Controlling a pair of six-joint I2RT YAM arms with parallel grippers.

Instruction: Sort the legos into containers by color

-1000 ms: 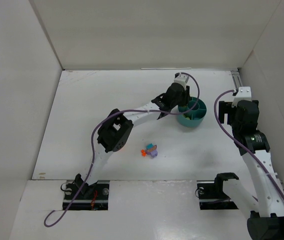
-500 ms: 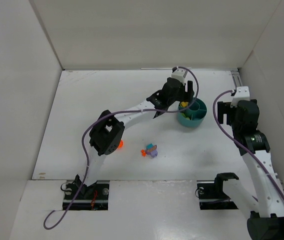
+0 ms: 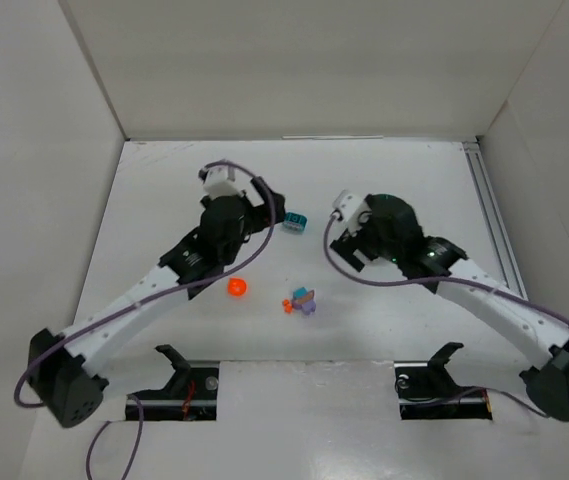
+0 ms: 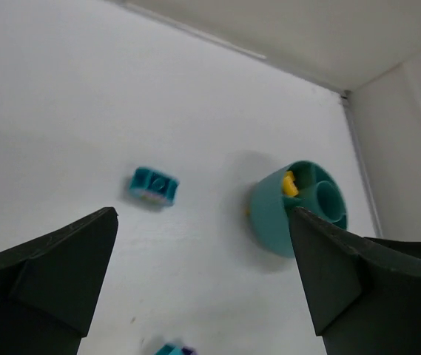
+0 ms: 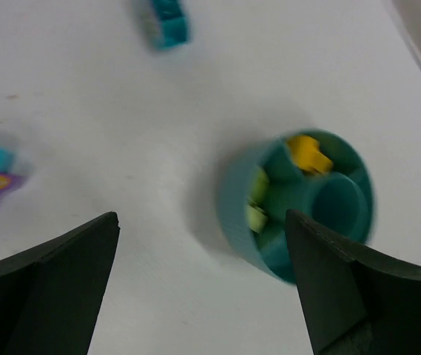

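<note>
- The left fingers (image 4: 47, 281) stood wide apart with nothing between them. They pointed across the bench (image 3: 164, 200) towards a loose teal brick (image 3: 294, 222).
- That teal brick lay on its own on the bench, just ahead of the left fingers and well apart from the teal bowl (image 5: 231, 203).
- The right fingers (image 5: 47, 281) were also spread and empty, and hung over the bench just beside the bowl.
- In the right wrist view, a yellow brick (image 5: 308, 153) sat in one outer compartment of the bowl. Two yellow-green bricks (image 5: 256, 200) sat in the compartment next to it. The round middle well looked empty.
- Bricks not yet sorted were the lone teal one, an orange-red piece (image 3: 236, 287) nearer the arm bases, and a small cluster (image 3: 302, 301) of teal, purple and orange bricks touching one another.
- The step in hand looked like the approach for the next pick, with the lone teal brick the likeliest target for the right arm.
- That move would call for bringing the open fingers down on either side of the brick, closing on its short sides and lifting it clear. It would then go into a bowl compartment that held neither yellow nor yellow-green.
- The left arm would probably have to keep drawing back first, as both arms were near the same spot.
</note>
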